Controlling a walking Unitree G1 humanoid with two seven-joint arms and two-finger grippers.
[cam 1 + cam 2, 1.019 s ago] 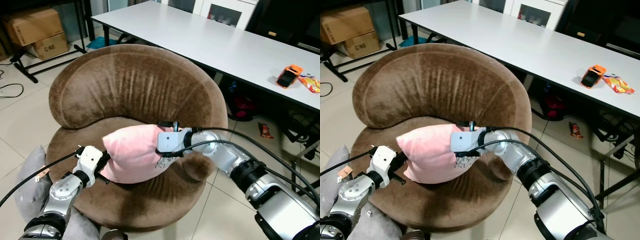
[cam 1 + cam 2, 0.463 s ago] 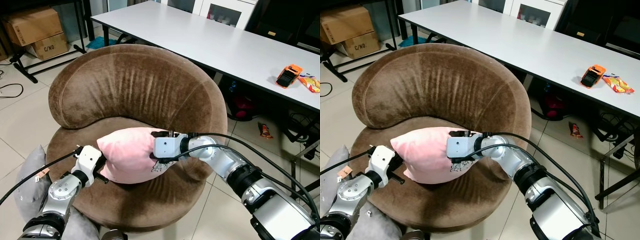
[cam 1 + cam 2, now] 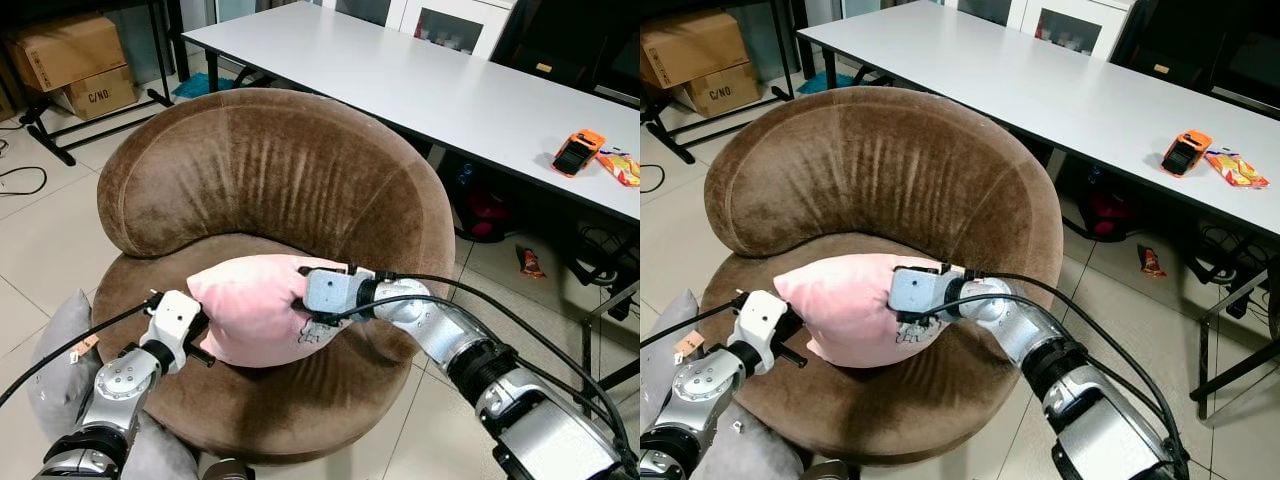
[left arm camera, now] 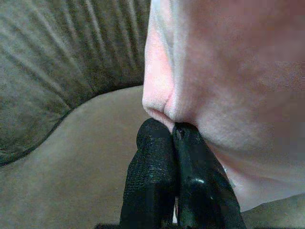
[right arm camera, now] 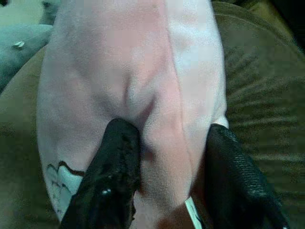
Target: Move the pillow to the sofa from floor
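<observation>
Pink pillow (image 3: 250,305) lying on the seat of the round brown velvet sofa chair (image 3: 270,180), gripped from both sides. Left corner pinched tight between the pressed-together fingers of the left gripper (image 4: 174,138); right side squeezed in a fold between the parted fingers of the right gripper (image 5: 167,143). Behind the chair, a long white table (image 3: 420,80) bearing an orange device (image 3: 578,152); on the floor at left, two grey cushions (image 3: 55,350).

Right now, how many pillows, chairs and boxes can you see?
Pink pillow: 1
Grey pillows: 2
Brown sofa chair: 1
Cardboard boxes: 2
Total: 6
</observation>
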